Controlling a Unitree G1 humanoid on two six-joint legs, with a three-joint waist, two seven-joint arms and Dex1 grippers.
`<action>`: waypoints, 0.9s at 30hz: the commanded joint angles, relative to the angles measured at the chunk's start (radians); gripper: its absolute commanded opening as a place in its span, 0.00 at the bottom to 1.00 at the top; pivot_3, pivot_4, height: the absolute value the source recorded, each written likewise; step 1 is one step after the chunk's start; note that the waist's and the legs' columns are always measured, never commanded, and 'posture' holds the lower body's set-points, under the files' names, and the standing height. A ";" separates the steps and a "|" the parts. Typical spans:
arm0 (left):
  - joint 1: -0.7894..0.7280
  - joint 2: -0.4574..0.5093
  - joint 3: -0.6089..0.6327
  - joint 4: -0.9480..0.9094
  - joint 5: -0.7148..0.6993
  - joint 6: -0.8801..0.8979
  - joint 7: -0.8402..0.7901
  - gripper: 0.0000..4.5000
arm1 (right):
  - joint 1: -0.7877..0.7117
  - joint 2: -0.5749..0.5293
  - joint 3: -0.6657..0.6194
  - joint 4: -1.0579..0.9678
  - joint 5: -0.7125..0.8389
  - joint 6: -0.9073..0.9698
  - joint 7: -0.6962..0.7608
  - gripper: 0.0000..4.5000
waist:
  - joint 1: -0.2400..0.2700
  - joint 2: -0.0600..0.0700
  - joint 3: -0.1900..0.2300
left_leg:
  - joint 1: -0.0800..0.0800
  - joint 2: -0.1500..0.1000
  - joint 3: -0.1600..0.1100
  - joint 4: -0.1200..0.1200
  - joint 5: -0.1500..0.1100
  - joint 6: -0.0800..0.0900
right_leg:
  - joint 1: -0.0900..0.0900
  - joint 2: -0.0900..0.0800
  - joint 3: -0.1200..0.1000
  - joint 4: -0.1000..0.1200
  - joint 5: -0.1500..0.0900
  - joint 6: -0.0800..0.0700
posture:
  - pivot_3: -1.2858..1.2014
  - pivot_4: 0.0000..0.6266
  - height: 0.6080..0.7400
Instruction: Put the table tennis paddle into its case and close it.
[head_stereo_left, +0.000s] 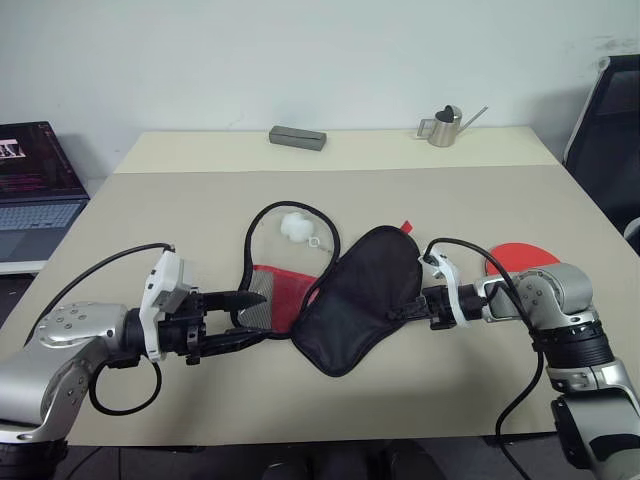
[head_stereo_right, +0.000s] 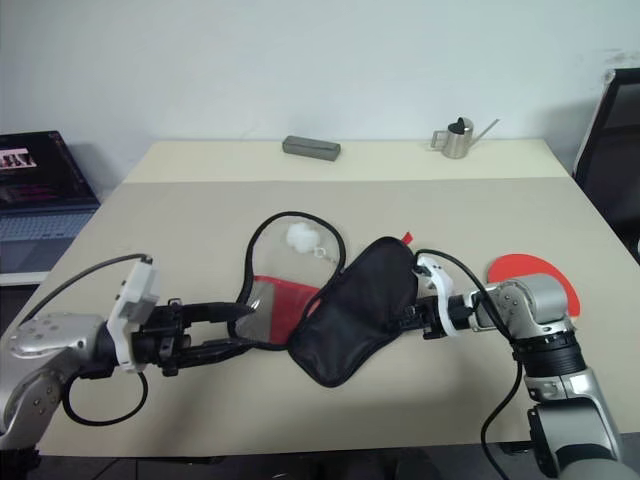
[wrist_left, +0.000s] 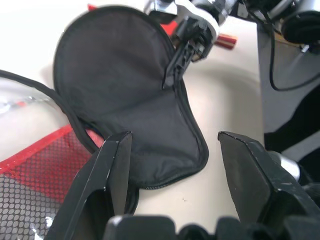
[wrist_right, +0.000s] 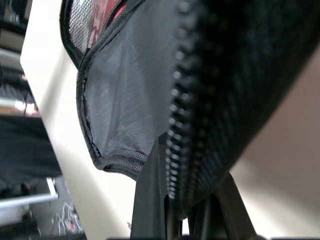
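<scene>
The soft paddle-shaped zip case (head_stereo_left: 350, 300) lies mid-table, unzipped and spread: black flap on the robot's right, red/mesh/clear-panel half (head_stereo_left: 272, 298) on its left, black zip edge looping up around a small white ball (head_stereo_left: 296, 228). The table tennis paddle (head_stereo_left: 520, 258), red round rubber face, sits flat on the beige table (head_stereo_left: 400, 190) behind the right arm, well apart from the case opening; handle hidden from here.

Right gripper (head_stereo_left: 412, 308): fingers pinched tight on the zip edge of the black flap, lifting it a bit; wrist view shows the zip teeth clamped between the tips. Left gripper (head_stereo_left: 250, 318): jaws spread wide, holding nothing, tips at the mesh half's near edge, w/ the flap lying btwn them in its wrist view.

Risks, judged from this:
- Paddle not yet in, and the only closed claw is busy w/ the flap. Letting go probably drops the flap back onto the table, still open.
- Thin pinch on fabric could slip if pulled sideways.
- Ball sits inside the zip loop; dragging the case may roll it off.
- Left jaws may snag the mesh.
</scene>
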 joint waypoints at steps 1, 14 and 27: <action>0.017 0.025 0.022 -0.057 -0.037 0.009 -0.018 0.66 | -0.034 -0.068 0.099 -0.024 -0.024 -0.082 0.124 0.00 | 0.000 0.000 0.000 | 0.000 0.000 0.000 0.000 0.000 0.000 | 0.000 0.000 0.000 0.000 0.000 0.000 | 0.52 0.24 1.00; 0.055 0.034 0.013 -0.085 -0.027 0.001 -0.013 0.66 | -0.264 -0.152 0.354 0.347 -0.345 -0.470 0.456 0.00 | 0.001 0.000 0.005 | 0.000 0.000 0.000 0.000 0.000 0.000 | 0.000 0.000 0.000 0.000 0.000 0.000 | 0.52 0.24 1.00; 0.014 0.026 -0.039 -0.065 -0.003 -0.012 -0.009 0.66 | -0.433 -0.001 0.279 0.670 -0.498 -0.623 0.446 0.37 | 0.000 0.001 0.006 | -0.001 -0.001 0.000 0.000 0.000 0.000 | -0.001 -0.001 -0.001 0.000 0.000 0.000 | 0.52 0.24 1.00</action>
